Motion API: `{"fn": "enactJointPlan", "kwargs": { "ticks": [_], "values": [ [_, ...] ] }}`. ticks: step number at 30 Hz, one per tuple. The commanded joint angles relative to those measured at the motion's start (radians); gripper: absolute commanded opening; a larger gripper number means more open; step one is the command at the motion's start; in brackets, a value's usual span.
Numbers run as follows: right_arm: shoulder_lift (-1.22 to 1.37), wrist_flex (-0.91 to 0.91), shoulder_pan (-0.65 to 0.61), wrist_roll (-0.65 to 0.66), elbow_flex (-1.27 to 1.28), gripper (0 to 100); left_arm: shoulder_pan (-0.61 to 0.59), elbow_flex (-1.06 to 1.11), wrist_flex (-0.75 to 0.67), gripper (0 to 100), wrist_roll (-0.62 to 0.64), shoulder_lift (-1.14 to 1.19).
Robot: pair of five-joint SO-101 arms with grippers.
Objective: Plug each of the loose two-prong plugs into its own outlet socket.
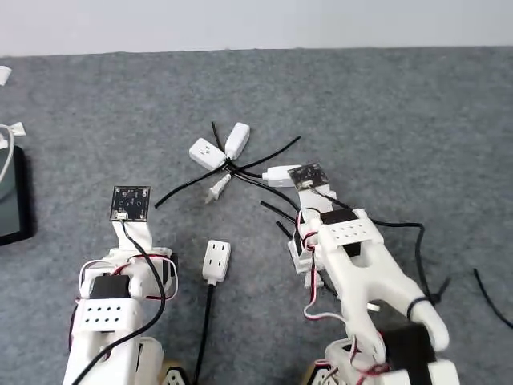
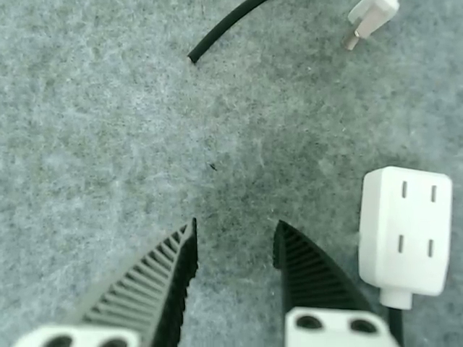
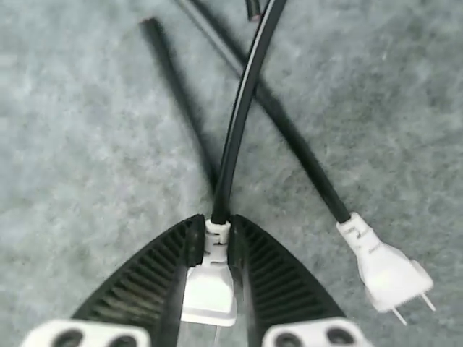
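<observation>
Two tools, two different states. The right tool is pressed together on a white two-prong plug, its ribbed fingers pinching the body from both sides just behind the point where the black cord leaves it. The cord therefore trails away ahead of the tool, and the prongs point back the other way, mostly out of view. Holding it by the body looks meant to keep the plug stiff for pushing into a slot. In the high view this held plug sits right of centre. The left tool stands well apart, gripping nothing, over bare grey worktop just beside an outlet socket that lies face up with its slots showing; it is probably placed there to steady the block. In the high view that socket lies at lower centre, between the two arms. A second plug lies loose at centre among crossing cords, and a second socket rests just above it, near upper centre.
</observation>
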Motion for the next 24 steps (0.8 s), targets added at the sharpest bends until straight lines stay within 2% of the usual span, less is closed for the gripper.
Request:
{"fn": "enactJointPlan", "kwargs": {
  "ticks": [1, 4, 6, 9, 14, 18, 24],
  "values": [
    [-0.214, 0.062, -0.024, 0.025, -0.029, 0.9, 0.011, -0.036, 0.037, 11, -0.012, -0.012],
    [-0.430, 0.079, -0.030, 0.046, 0.011, 0.9, 0.011, -0.074, 0.054, 11, -0.026, 0.081],
    [-0.559, 0.110, -0.073, 0.104, 0.020, 0.9, 0.011, -0.125, 0.055, 10, -0.080, 0.192],
    [-0.734, 0.157, -0.148, 0.147, 0.018, 0.9, 0.011, -0.228, 0.068, 3, -0.160, 0.397],
    [-0.901, 0.166, -0.314, 0.203, 0.020, 0.8, 0.018, -0.406, 0.218, 1, -0.364, 0.649],
    [-0.894, 0.122, -0.430, 0.186, 0.026, 0.8, 0.052, -0.404, 0.249, 1, -0.446, 0.655],
    [-0.771, 0.056, -0.518, 0.138, 0.026, 0.8, 0.170, -0.291, 0.253, 1, -0.562, 0.516]
  ]
}}
